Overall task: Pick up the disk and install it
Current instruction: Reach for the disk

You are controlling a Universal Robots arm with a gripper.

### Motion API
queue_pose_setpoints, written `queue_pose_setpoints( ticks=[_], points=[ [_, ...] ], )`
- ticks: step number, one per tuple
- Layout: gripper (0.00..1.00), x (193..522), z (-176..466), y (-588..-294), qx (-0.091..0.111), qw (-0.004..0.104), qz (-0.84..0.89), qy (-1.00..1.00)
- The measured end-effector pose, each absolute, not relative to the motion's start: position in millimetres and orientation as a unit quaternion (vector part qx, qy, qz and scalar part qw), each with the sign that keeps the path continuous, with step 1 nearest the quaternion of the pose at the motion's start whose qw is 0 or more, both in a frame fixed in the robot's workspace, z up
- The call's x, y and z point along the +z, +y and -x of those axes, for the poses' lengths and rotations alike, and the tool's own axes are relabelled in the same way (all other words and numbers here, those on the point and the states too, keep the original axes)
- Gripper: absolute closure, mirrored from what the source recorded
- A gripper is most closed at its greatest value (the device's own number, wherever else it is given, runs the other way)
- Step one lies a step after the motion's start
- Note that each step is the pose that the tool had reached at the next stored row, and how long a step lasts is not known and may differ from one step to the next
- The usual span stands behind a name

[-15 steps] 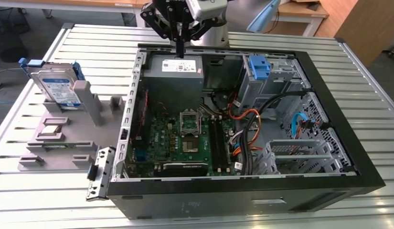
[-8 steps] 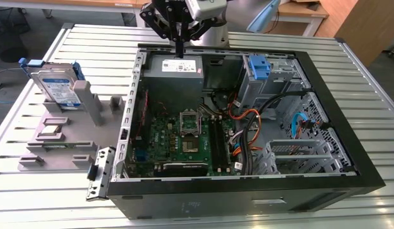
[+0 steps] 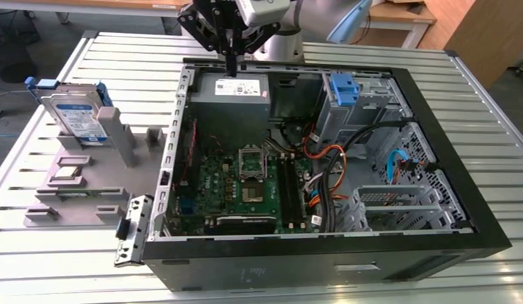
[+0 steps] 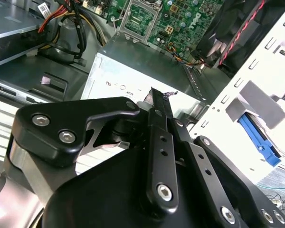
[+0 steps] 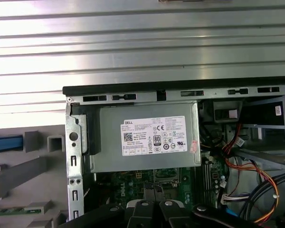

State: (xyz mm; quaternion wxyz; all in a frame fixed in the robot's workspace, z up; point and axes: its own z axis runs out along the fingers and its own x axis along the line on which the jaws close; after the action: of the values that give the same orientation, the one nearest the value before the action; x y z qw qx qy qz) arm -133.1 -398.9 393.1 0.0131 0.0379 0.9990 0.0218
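Hovering: your gripper [image 3: 231,69] hangs just above the power supply [image 3: 231,95], at the end of the open computer case [image 3: 286,272] nearest the arm's base.
Fingers: together, with nothing between them; both the exterior view and the second wrist view show this.
Disk: it stands on edge [image 3: 75,114] in the grey fixture [image 3: 139,174], near the table's [image 3: 397,57] corner on the exterior view's left. It is outside the case and well apart from the gripper.
In the way: the case's metal side wall [image 3: 183,126] stands between the fixture and the inside of the case.
Around: orange and black cables [image 3: 324,155] lie between the motherboard [image 3: 244,183] and the drive cage [image 3: 371,101], which carries a fixed blue bracket [image 3: 343,88].
Hard to see: in the first wrist view the frame cuts the disk down to a blue strip [image 5: 4,142]. In the second wrist view you see part of its blue carrier behind fixture blocks.
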Motion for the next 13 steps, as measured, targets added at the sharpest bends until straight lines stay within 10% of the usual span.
queue_pose_setpoints(
  ticks=[13],
  points=[
    [0.90,393.0,137.4,-398.9,0.022,0.013,-0.038,0.999]
  ],
)
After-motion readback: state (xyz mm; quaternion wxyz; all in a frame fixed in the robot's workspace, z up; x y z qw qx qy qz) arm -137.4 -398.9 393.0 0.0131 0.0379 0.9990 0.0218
